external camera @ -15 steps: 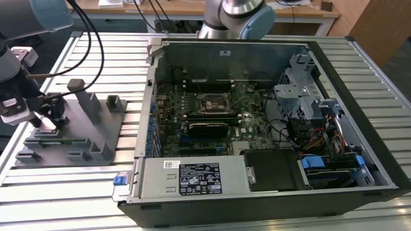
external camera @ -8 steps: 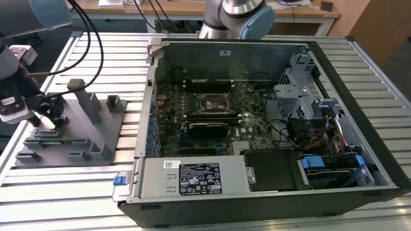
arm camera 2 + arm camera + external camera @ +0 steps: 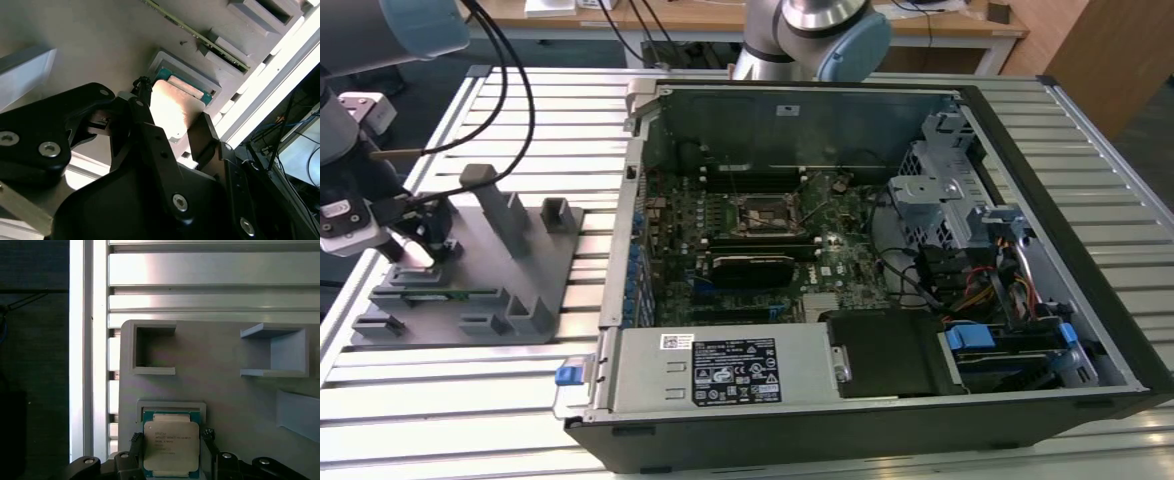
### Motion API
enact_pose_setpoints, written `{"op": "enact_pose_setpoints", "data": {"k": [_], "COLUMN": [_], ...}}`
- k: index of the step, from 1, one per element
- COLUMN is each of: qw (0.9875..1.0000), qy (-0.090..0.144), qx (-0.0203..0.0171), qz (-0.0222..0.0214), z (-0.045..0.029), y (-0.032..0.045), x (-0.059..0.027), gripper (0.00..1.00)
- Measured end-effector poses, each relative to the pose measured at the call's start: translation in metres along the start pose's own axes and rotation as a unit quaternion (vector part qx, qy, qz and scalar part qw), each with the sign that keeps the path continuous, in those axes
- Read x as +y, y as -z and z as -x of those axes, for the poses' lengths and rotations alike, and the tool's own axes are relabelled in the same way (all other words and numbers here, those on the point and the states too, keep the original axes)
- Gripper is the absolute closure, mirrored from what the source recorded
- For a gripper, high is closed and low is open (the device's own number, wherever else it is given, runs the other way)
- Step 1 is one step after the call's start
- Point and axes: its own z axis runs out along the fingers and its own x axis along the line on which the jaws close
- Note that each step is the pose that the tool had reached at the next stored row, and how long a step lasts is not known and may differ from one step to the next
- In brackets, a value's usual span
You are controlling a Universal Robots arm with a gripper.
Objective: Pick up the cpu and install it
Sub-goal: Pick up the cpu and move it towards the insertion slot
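Fingers [image 3: 136,441] astride cpu [image 3: 171,447] in grey holder [image 3: 225,390]

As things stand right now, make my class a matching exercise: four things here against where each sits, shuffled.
1. cpu
2. memory stick
3. socket
4. tool

A. on the motherboard inside the open computer case
B. in a square recess of the grey holder
C. down at the cpu
D. long green strip lying on the holder

Pairs: 1-B, 2-D, 3-A, 4-C
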Motion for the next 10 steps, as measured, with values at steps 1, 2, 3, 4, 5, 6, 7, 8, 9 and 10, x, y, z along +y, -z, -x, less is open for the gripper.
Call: {"op": "enact_pose_setpoints", "data": {"k": [1, 2, 3, 4, 5, 6, 7, 8, 9, 10], "qw": [1.0000, 1.0000, 1.0000, 1.0000, 1.0000, 1.0000, 1.0000, 1.0000, 1.0000, 1.0000], "qy": [0.000, 0.000, 0.000, 0.000, 0.000, 0.000, 0.000, 0.000, 0.000, 0.000], "qx": [0.0001, 0.0001, 0.0001, 0.0001, 0.0000, 0.0000, 0.0000, 0.0000, 0.0000, 0.0000], "qz": [-0.0001, -0.0001, -0.0001, -0.0001, -0.0001, -0.0001, -0.0001, -0.0001, -0.0001, -0.0001], "z": [0.0000, 0.0000, -0.0001, -0.0001, -0.0001, -0.0001, -0.0001, -0.0001, -0.0001, -0.0001], "y": [0.0006, 0.0013, 0.0020, 0.0031, 0.0041, 0.0053, 0.0064, 0.0075, 0.0084, 0.0092], "x": [0.0001, 0.0001, 0.0001, 0.0002, 0.0002, 0.0002, 0.0003, 0.0003, 0.0003, 0.0003], "gripper": [0.46, 0.46, 0.46, 0.46, 0.46, 0.46, 0.46, 0.46, 0.46, 0.46]}}
